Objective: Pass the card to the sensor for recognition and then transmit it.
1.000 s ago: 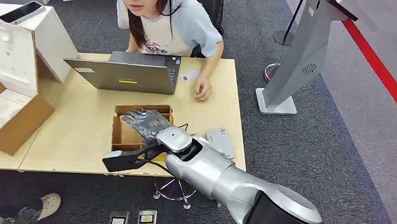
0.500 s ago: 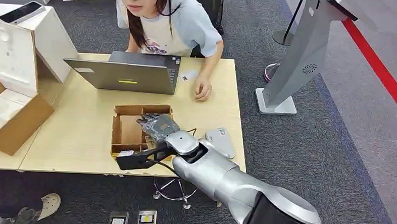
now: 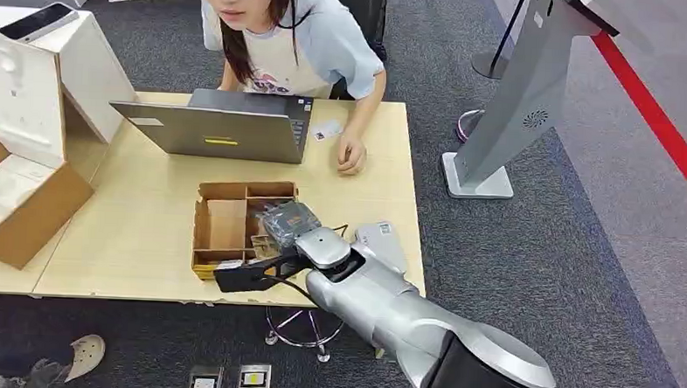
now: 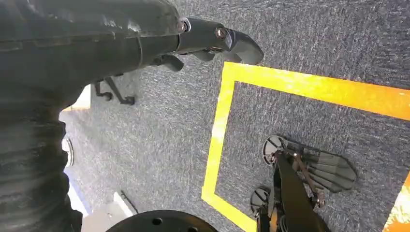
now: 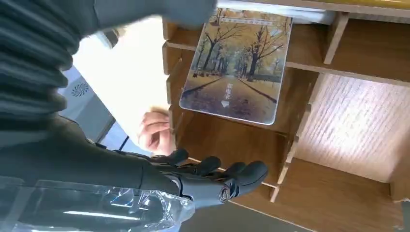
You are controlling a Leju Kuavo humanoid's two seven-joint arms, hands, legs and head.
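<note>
Over the right-hand compartments of the divided wooden tray (image 3: 205, 232) on the table (image 3: 138, 220), the right hand (image 3: 288, 220) hovers with its fingers (image 5: 241, 175) stretched out side by side and nothing between them. From the right wrist camera the card (image 5: 238, 65) (printed with an avenue of autumn trees) lies tilted in one of the tray's narrow slots, leaning across a divider, just beyond the fingertips and not touched by them; the thumb is a blur at the card's upper edge, and I cannot tell whether it makes contact. A grey sensor (image 3: 381, 245) lies on the table just to the right of the forearm. At the table's far side a person sits behind an open laptop (image 3: 216, 123), one hand (image 3: 352, 153) resting on the tabletop beside a small white card (image 3: 327, 129). The left hand (image 4: 212, 41) hangs over grey carpet with yellow floor tape (image 4: 220, 121), its fingers loosely extended and holding nothing. Compared with a second ago, the right hand has shifted rightward and nearer the robot: it then lay spread over the middle of the tray, hiding most of it, and now the left compartments are uncovered. The laptop, sensor and person have kept their places.
</note>
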